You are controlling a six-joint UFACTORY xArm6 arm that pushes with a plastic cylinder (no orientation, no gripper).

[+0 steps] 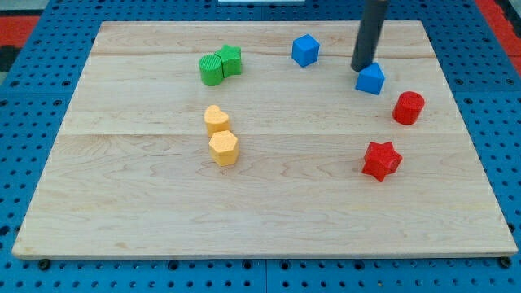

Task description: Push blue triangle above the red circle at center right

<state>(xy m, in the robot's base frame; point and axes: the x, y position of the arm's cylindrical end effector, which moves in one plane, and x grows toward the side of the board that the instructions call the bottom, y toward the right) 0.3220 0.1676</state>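
While my tip (359, 68) touches the blue triangle's (370, 79) upper-left edge, the triangle sits up-left of the red circle (409, 107).
Push rightward, gently, stopping above the circle; avoid clipping it. No jaws on this rod. Tabletop (293, 203) beyond lies open.

straight dark grey rod (370, 32), smooth, round

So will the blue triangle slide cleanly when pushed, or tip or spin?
The blue triangle sits low and flat, so it probably slides rather than tips. My tip touches its upper-left edge, off-centre, so it may rotate. The smooth board likely offers little grip.
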